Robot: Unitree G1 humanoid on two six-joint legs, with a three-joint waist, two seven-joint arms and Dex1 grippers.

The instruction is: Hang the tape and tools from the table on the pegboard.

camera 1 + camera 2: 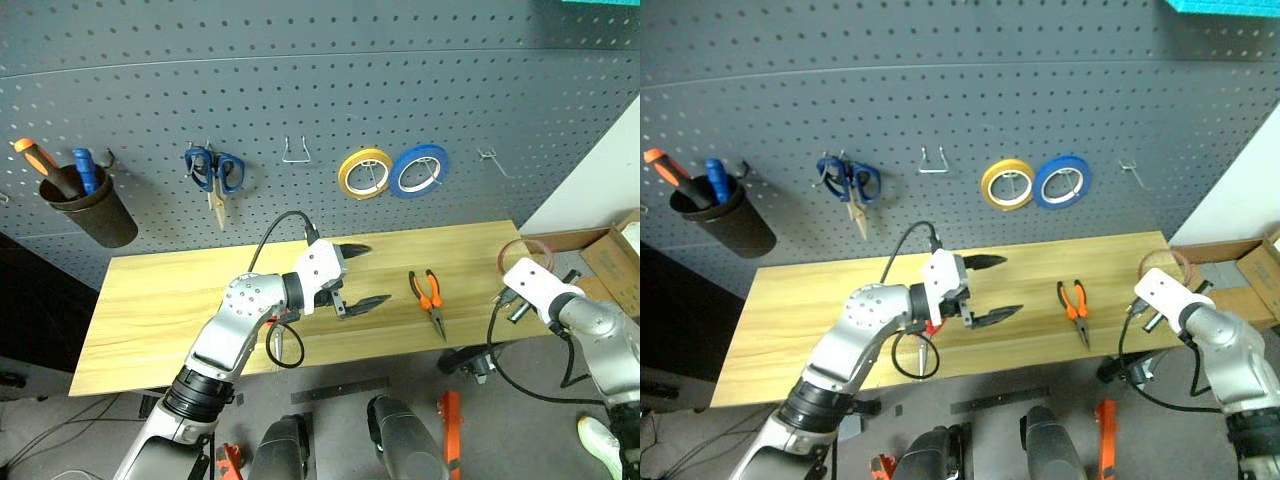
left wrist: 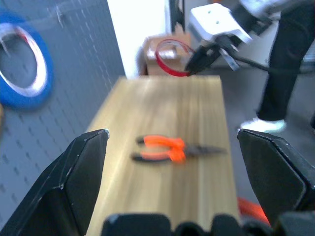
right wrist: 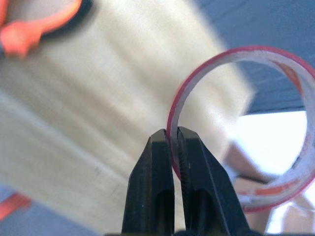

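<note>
Pliers lengthwise across table, nose toward near edge

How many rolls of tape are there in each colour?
Yellow tape: 1
Blue tape: 1
Red tape, held in the right gripper: 1
Total: 3
</note>
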